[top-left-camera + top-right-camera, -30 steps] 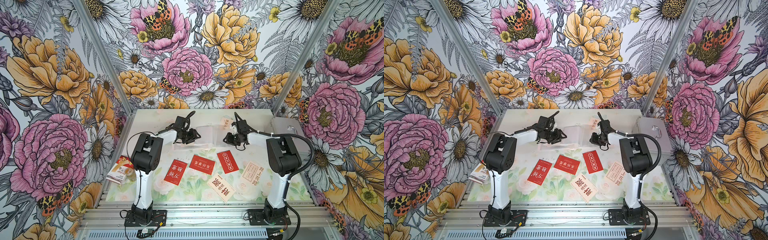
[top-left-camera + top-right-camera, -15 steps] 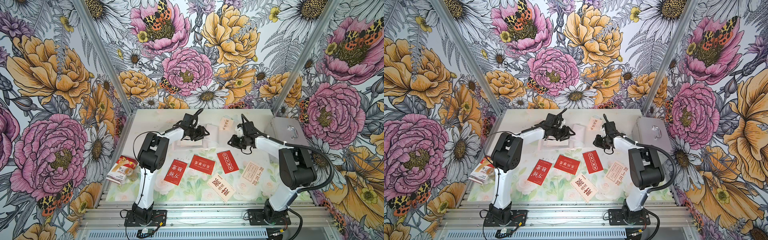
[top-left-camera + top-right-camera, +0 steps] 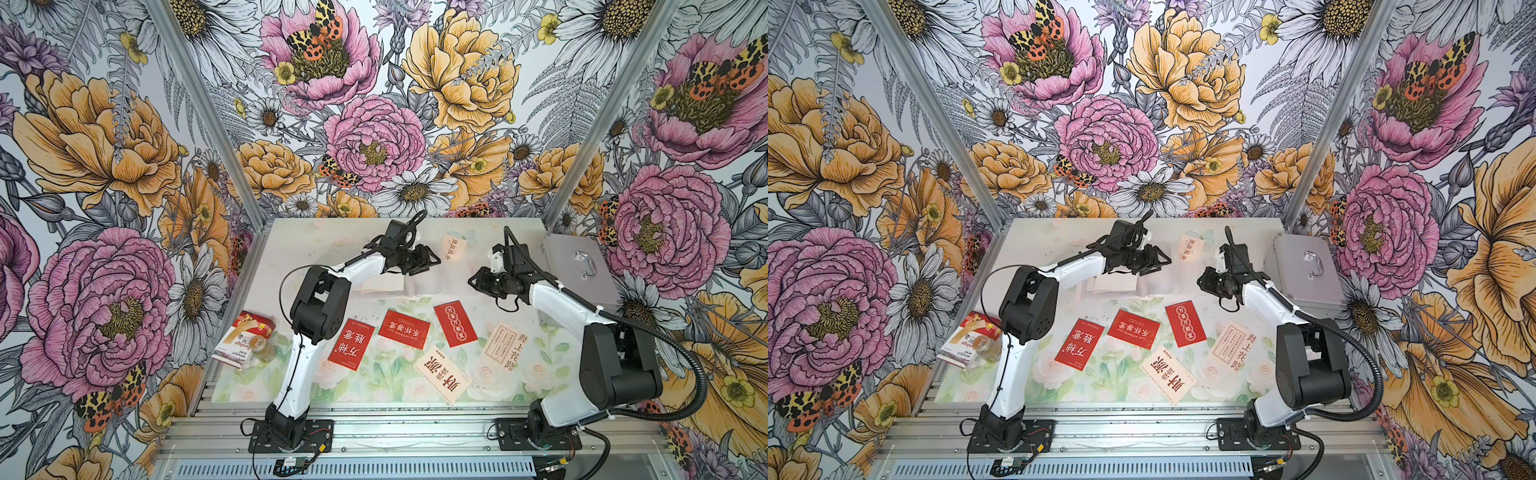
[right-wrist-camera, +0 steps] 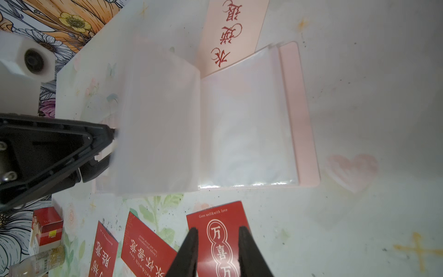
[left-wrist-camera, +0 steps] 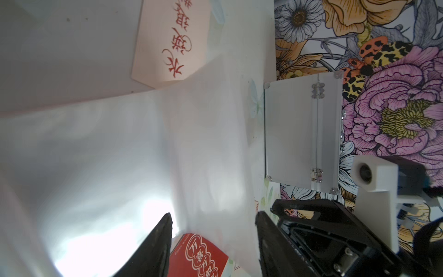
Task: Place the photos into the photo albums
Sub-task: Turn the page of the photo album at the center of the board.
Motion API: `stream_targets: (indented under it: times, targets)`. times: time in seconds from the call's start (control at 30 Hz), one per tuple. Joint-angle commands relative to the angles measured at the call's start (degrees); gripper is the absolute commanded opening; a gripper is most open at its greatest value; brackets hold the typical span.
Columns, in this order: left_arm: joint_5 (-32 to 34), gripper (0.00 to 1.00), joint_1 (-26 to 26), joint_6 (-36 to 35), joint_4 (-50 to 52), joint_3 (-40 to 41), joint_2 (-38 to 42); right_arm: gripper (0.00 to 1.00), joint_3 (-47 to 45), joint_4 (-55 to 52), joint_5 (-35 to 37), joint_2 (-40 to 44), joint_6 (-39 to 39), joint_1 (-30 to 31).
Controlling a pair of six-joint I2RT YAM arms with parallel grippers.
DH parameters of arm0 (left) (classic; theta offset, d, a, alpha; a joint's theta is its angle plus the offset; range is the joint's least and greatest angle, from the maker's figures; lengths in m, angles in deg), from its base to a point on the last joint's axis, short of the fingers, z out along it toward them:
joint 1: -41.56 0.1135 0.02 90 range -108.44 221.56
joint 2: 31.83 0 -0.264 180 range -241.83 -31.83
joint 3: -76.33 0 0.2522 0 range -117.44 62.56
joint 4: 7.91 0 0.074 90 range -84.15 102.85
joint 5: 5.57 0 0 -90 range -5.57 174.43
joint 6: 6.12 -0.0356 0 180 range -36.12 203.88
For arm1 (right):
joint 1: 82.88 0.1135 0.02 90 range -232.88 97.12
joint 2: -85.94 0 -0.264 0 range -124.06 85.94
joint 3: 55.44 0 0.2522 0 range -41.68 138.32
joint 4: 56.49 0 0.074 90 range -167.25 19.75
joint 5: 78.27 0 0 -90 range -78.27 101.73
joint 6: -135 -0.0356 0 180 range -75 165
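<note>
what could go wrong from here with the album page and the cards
The raised clear sleeve page seems only to lean on the open left gripper; it could flop shut.
The right gripper hovers open over a red card lying flat; pinching may just slide it.
The cream card lies partly under the photo album, so pulling it might drag the album.

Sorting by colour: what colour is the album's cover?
Pale pink; album cover clearest in the right wrist view.
</note>
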Motion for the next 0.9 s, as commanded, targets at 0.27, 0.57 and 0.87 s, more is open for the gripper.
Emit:
stream_targets:
  times: [0.27, 0.57, 0.87]
  targets:
    - [-0.1, 0.59, -4.0, 3.9, -0.9, -8.2, -5.5, 0.30, -0.5, -1.1, 1.7, 7.0, -0.9, -0.9]
    - [1.5, 0.60, -7.0, 4.2, -0.9, -10.7, -7.1, 0.30, -0.7, -2.0, 2.7, 11.5, -1.7, -0.9]
    - [6.8, 0.65, -7.1, 1.1, -0.9, -6.6, 0.2, 0.30, -0.8, -3.2, 4.1, 14.0, -1.6, -1.0]
